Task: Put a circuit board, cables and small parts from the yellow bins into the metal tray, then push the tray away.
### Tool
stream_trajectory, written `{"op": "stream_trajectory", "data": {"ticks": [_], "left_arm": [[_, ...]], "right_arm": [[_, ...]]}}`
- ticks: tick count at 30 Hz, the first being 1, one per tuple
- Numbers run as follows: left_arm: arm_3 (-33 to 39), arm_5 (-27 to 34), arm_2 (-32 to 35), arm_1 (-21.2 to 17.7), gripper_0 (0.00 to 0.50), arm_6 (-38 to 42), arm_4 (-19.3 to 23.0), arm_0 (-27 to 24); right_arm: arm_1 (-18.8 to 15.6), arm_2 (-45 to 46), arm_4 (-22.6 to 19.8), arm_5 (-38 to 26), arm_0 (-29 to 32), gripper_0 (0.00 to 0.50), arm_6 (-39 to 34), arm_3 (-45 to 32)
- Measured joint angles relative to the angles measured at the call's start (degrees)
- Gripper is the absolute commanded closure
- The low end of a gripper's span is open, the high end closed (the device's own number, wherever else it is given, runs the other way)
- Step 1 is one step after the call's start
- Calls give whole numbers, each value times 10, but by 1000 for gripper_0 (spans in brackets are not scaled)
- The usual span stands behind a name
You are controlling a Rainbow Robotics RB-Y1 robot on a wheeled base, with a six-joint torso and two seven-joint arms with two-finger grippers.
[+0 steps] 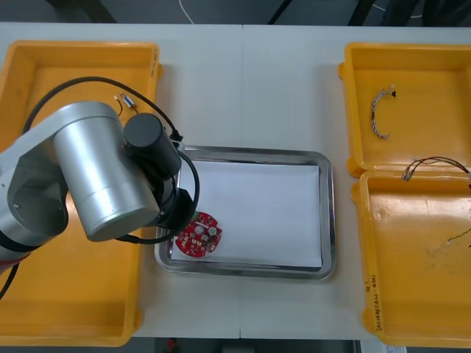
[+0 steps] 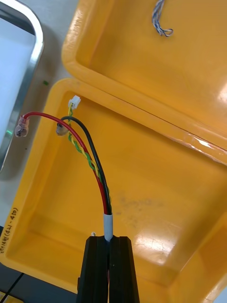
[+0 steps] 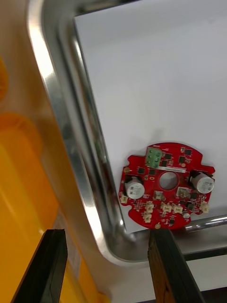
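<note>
Light tabletop [image 1: 243,88] carries yellow bins [image 1: 44,73] at each side and a metal tray [image 1: 327,220] between them, white inside. One round red circuit board [image 1: 197,235] lies flat in the tray's near left corner. Over that corner hangs the left arm [image 1: 96,176]; its left jaws stand apart and hold nothing, with the board [image 3: 165,184] just beyond one finger [image 3: 165,265] and the tray's rim [image 3: 61,132] between the two. Over the near right bin [image 2: 156,180], the right jaws are clamped on a cable [image 2: 92,156] of red, black and yellow wires, its loose ends reaching towards the tray. A blue and white cable [image 1: 379,114] lies in the far right bin.
</note>
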State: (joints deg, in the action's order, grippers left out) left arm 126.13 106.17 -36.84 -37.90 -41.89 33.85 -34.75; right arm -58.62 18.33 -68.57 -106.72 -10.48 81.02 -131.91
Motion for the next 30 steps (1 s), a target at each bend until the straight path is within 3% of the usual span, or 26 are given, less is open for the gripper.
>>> {"op": "stream_trajectory", "data": {"ticks": [4, 15, 22, 25, 30], "left_arm": [[3, 30, 47, -3, 0, 0, 21, 0], [2, 34, 182, -45, 0, 0, 80, 0], [-48, 34, 233, -72, 0, 0, 93, -1], [-85, 34, 261, -72, 0, 0, 92, -1], [-140, 34, 307, -72, 0, -2, 86, -1]], "right_arm": [[0, -25, -5, -19, -35, 500, 0, 0], [0, -176, -6, -29, -189, 500, 0, 0], [2, -270, -6, -29, -275, 500, 0, 7], [14, -299, -5, -29, -299, 500, 1, 13], [61, -344, 10, -30, -329, 500, 47, 21]]}}
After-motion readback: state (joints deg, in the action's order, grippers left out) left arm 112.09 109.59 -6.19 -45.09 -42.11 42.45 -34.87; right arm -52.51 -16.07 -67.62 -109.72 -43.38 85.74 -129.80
